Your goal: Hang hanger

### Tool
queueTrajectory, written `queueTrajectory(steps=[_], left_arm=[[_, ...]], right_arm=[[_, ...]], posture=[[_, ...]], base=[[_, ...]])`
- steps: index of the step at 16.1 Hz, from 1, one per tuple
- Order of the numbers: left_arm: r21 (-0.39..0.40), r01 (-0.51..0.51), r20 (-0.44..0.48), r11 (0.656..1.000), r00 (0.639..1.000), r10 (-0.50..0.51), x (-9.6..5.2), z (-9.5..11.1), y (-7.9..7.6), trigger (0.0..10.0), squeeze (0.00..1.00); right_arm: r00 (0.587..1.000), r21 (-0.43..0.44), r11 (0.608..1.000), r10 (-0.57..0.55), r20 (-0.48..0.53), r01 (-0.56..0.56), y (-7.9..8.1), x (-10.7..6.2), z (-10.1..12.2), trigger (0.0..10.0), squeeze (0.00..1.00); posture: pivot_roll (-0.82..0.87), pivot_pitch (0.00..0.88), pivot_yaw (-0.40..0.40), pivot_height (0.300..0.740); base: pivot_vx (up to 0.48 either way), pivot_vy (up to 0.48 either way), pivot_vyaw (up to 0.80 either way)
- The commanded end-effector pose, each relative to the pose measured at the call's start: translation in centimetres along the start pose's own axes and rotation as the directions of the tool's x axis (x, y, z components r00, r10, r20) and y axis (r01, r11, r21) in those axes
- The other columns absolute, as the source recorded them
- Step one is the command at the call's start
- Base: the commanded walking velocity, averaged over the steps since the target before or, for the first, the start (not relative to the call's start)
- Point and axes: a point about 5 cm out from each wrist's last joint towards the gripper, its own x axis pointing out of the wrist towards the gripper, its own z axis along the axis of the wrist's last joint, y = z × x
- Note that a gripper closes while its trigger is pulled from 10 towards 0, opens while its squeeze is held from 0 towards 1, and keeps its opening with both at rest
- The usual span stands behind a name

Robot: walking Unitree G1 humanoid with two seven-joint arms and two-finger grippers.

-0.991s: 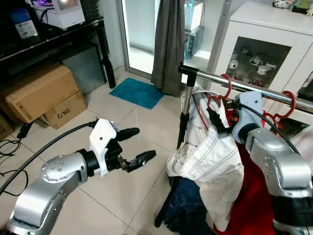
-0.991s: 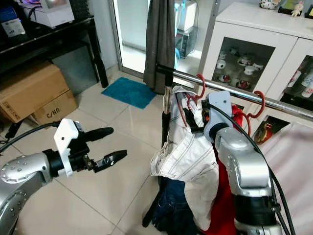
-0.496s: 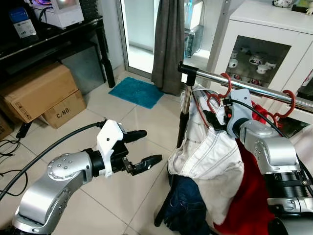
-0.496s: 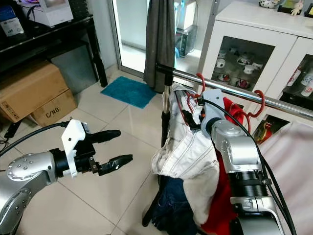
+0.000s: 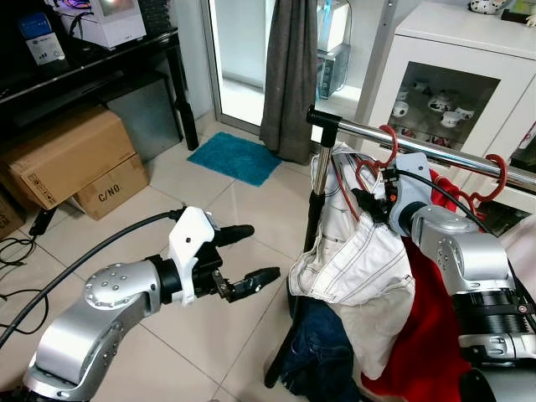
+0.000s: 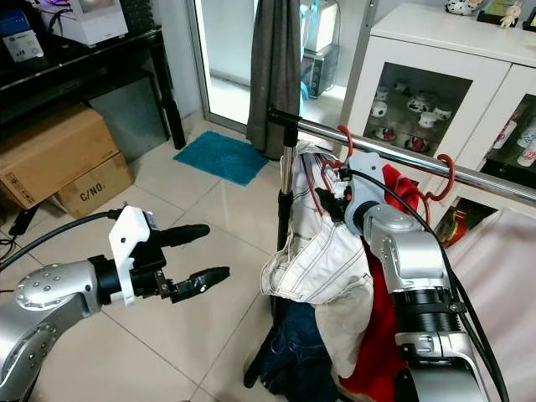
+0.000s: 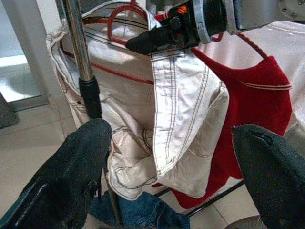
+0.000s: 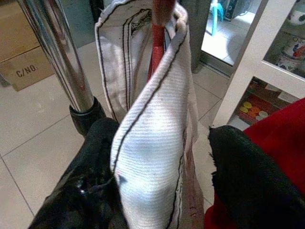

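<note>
On the rail [image 5: 435,152], my right hand [image 8: 157,167] is open around the white garment [image 5: 356,251] on its red hanger [image 5: 374,165]; my left hand [image 5: 244,261] hovers spread.

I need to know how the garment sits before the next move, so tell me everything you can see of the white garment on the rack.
The white garment with dark seam stitching looks like sturdy woven cotton. It hangs bunched and folded on a red hanger hooked over the chrome rail, beside the rack's upright pole. The right gripper has its black fingers either side of a fold near the top. A red garment hangs against it; blue denim lies below.
</note>
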Motion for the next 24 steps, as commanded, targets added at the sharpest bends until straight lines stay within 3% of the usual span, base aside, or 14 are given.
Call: queueTrajectory(steps=[1, 14, 16, 19, 24], left_arm=[[0.007, 0.014, -0.002, 1.0, 1.0, -0.014, 0.2, 0.2, -0.4, 10.0, 1.0], [0.023, -0.014, 0.01, 1.0, 1.0, 0.014, 0.7, 0.3, 0.2, 10.0, 1.0], [0.038, -0.054, -0.004, 0.998, 0.998, 0.055, 0.8, 0.0, 0.7, 10.0, 1.0], [0.005, -0.092, 0.071, 0.996, 0.993, 0.091, 1.5, 1.1, 0.7, 10.0, 1.0], [0.011, -0.096, 0.056, 0.995, 0.994, 0.095, 1.6, 0.7, 0.6, 10.0, 1.0]], right_arm=[[1.0, -0.009, 1.0, 0.008, 0.003, -0.008, -0.1, -0.2, 0.4, 0.0, 0.0], [0.999, -0.009, 1.0, 0.021, 0.043, -0.021, 0.6, 0.1, 0.1, 0.0, 0.0], [0.998, 0.007, 1.0, 0.018, 0.057, -0.018, 0.7, -0.1, 0.2, 0.0, 0.0], [0.982, 0.026, 0.997, -0.072, 0.175, 0.069, 0.2, -1.1, 1.6, 0.0, 0.0], [0.971, 0.024, 1.0, 0.012, 0.239, -0.018, 1.7, -2.2, 2.2, 0.0, 0.0]], posture=[[-0.14, 0.0, 0.004, 0.74], [-0.13, 0.0, 0.025, 0.74], [-0.14, 0.0, 0.025, 0.74], [-0.14, 0.0, 0.02, 0.74], [-0.15, 0.0, 0.027, 0.74]], base=[[0.0, 0.0, 0.0], [0.0, 0.0, 0.0], [0.0, 0.0, 0.0], [0.0, 0.0, 0.0], [0.0, 0.0, 0.0]])
